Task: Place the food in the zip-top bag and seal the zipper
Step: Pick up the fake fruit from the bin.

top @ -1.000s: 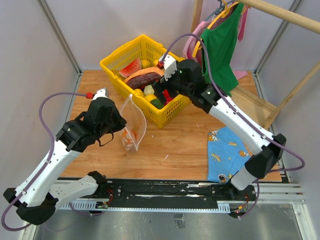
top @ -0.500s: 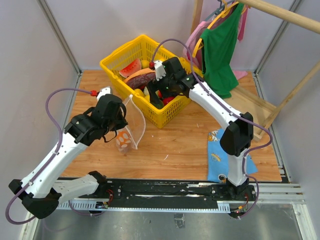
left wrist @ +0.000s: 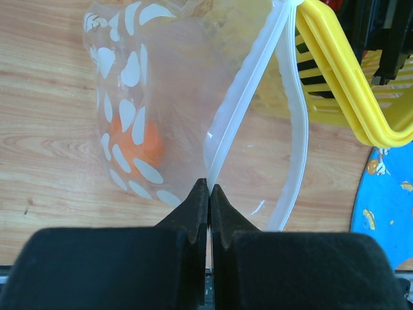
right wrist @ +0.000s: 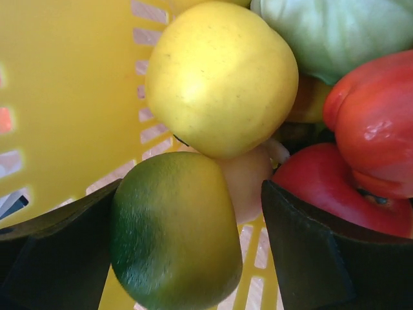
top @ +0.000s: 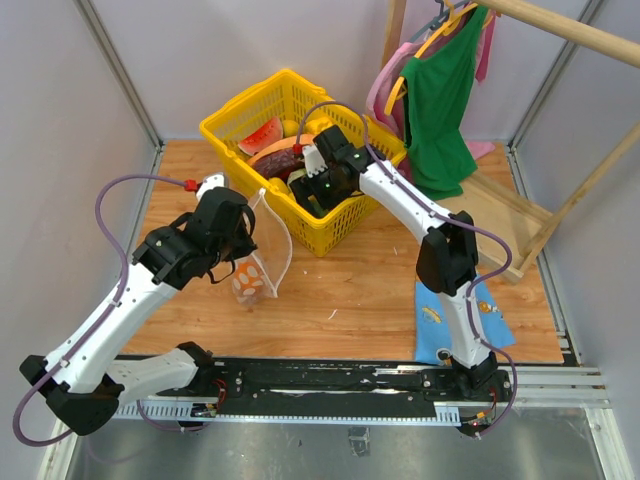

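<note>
From above, the left fingers [top: 243,252] hold the zip-top bag [top: 265,255] on the bench [top: 350,290] beside the yellow basket [top: 240,122], and the right fingers [top: 308,195] are down inside the basket. The left wrist shows them clamped on the zipper [left wrist: 245,84], with orange food [left wrist: 132,139] inside the bag. The right wrist shows them spread wide, straddling a green-yellow fruit [right wrist: 171,236].

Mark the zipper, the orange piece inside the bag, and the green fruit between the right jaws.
zipper [left wrist: 245,81], left wrist view, middle of the nearer strip.
orange piece [left wrist: 147,141], left wrist view, its centre.
green fruit [right wrist: 171,229], right wrist view, its centre.

Pale grey walls [top: 60,120]; wooden tabletop [top: 350,290]; wooden rack [top: 560,30] far right (green garment [top: 445,100] hanging); even light.
</note>
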`<control>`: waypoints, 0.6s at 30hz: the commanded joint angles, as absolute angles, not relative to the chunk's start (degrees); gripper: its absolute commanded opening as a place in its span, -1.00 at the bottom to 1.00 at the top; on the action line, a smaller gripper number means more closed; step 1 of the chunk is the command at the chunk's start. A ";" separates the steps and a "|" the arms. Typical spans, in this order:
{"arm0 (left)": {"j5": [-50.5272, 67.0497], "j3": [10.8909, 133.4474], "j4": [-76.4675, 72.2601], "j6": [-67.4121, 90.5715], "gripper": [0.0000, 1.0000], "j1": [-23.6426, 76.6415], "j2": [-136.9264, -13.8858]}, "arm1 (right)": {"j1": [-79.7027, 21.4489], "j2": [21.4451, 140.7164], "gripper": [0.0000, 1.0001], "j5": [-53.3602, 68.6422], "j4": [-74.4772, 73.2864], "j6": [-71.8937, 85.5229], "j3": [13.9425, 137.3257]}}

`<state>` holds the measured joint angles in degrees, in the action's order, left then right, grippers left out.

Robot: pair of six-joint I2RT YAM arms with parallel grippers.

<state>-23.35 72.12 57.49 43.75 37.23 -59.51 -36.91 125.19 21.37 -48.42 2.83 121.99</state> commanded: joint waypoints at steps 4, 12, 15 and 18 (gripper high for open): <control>-23.15 72.16 55.36 42.81 -0.99 37.13 -58.96 | -36.17 125.56 0.44 23.18 -51.53 2.90 123.99; -21.35 71.59 53.30 42.41 -0.99 37.09 -57.74 | -35.86 119.96 0.07 21.27 -49.44 2.73 122.70; -21.10 71.55 52.84 42.31 -0.99 37.10 -57.66 | -35.84 116.08 0.04 20.22 -46.36 2.96 119.83; -20.78 71.67 52.52 42.19 -0.99 37.14 -57.65 | -35.86 110.97 -0.03 19.25 -41.83 3.14 115.76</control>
<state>-21.12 71.85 54.85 43.00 37.23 -58.59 -36.84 119.57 20.97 -47.68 2.83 119.26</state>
